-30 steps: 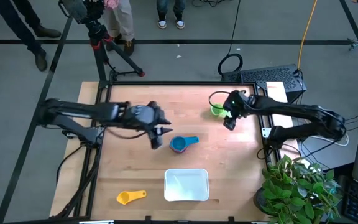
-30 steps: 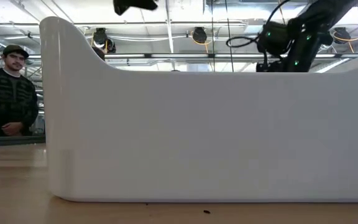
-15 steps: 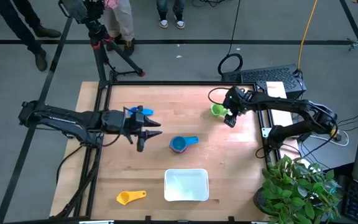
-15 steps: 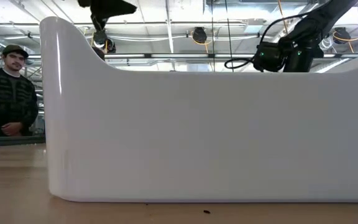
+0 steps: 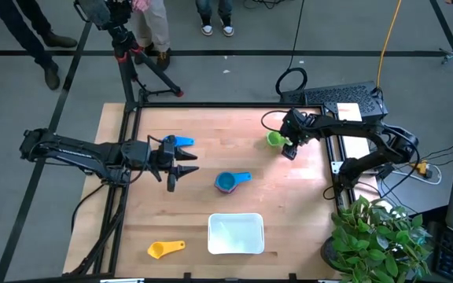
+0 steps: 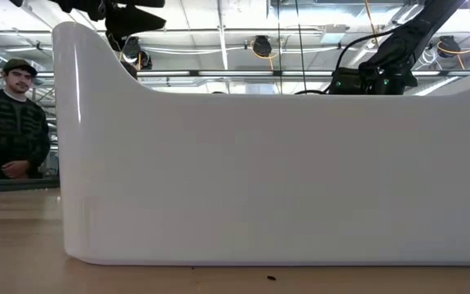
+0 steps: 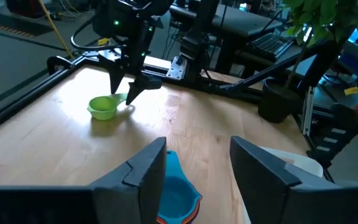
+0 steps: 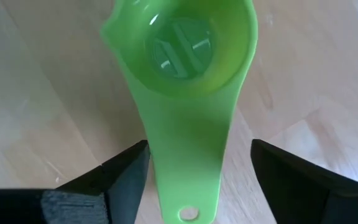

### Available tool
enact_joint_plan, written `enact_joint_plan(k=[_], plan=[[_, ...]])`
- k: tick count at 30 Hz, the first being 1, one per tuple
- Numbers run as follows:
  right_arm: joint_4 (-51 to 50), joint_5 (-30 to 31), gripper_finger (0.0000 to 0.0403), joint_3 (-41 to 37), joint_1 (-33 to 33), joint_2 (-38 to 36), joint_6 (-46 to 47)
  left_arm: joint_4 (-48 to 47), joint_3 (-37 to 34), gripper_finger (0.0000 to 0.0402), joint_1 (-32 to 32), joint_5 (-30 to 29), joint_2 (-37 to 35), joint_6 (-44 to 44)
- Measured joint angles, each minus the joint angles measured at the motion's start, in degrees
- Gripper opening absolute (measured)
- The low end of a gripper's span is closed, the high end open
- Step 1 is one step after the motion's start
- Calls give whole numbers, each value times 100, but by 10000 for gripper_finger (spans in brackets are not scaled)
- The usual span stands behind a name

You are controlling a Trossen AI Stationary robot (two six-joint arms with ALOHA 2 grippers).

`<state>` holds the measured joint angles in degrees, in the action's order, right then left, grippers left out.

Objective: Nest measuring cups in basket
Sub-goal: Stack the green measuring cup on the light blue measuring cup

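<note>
A green measuring cup [image 5: 274,139] rests on its base near the table's far right; in the right wrist view its handle [image 8: 191,162] lies between the fingers of my open right gripper [image 8: 199,155], which hovers over it [image 5: 290,148]. A stack of nested cups [image 5: 226,182], light blue on top with orange and red rims below [image 7: 178,200], sits mid-table. My open left gripper [image 5: 182,170] stands left of that stack, empty. One light blue cup [image 5: 182,141] lies beside the left wrist. A yellow cup [image 5: 165,249] lies near the front. The white basket [image 5: 236,234] sits front centre.
The basket's near wall [image 6: 268,171] fills the low view. A potted plant [image 5: 380,236] stands off the table's right front corner. A tripod [image 5: 132,55] and people's legs are beyond the far edge; a person [image 6: 11,122] sits behind the table.
My left gripper has drawn back from the nested stack toward the table's left, uncovering the light blue cup beside it. My right gripper has come down over the green cup's handle. No cup has moved.
</note>
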<state>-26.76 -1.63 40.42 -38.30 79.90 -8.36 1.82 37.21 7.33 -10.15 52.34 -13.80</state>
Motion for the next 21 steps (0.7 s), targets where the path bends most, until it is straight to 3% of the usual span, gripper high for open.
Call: enact_joint_plan(k=[10, 21], plan=[[-70, 0, 125, 0, 0, -28, -55, -25, 0, 170, 1, -1, 0, -20], [-72, 0, 139, 0, 4, -45, -8, -25, 0, 170, 0, 0, 2, -35]])
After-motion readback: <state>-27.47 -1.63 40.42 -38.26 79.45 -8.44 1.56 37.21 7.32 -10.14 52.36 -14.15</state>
